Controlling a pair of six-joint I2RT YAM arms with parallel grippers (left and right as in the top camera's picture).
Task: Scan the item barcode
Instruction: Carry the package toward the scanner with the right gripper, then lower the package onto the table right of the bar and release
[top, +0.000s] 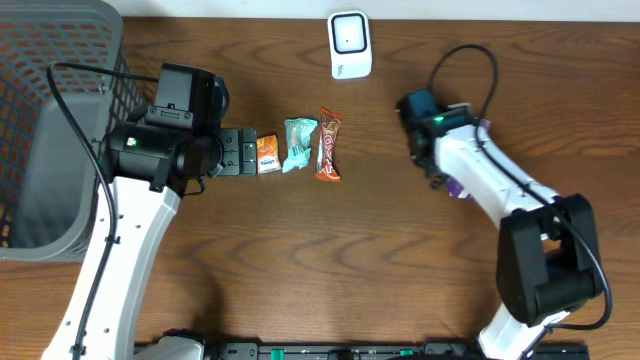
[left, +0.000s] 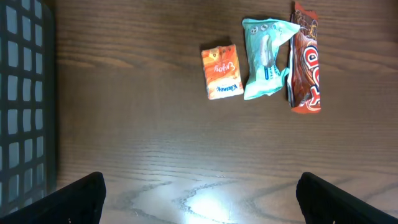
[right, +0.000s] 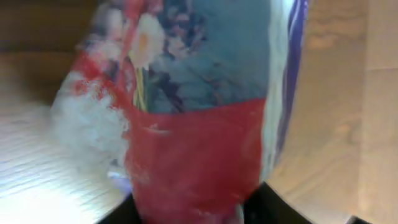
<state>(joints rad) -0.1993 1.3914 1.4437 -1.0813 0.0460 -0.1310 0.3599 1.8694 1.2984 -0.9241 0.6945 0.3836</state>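
- One brown wooden table (top: 300, 270) carries everything you are working with.
- One grey mesh basket (top: 100, 20) sits at the far left corner, and your left arm (top: 130, 240) rises just beside it.
- Your left arm reaches to the right. Its left gripper (top: 240, 153) hangs with fingers (left: 81, 199) spread wide apart and nothing between them, its tips just left of the orange packet.
- Your right arm (top: 490, 180) runs from the near right towards the far centre. Its right gripper (top: 420, 108) lies to the right of the scanner and nearer than it.
- The right gripper's fingers are partly open.
- One white scanner (top: 349, 44) stands at the far edge, about centre, well apart from both grippers.
- One red-and-blue packet (right: 186, 137) with a purple edge fills the right wrist view, blurred and very close to that camera. From overhead only purple slivers show, at the near and far sides of the right arm.
- Three small items lie in a row at mid-table, between the arms.
- The red-brown candy bar (top: 329, 146) is rightmost and lies lengthwise far to near.
- The teal pouch (top: 299, 143) is in the middle, touching the candy bar.
- The orange packet (top: 267, 154) is leftmost, a little apart from the teal pouch.
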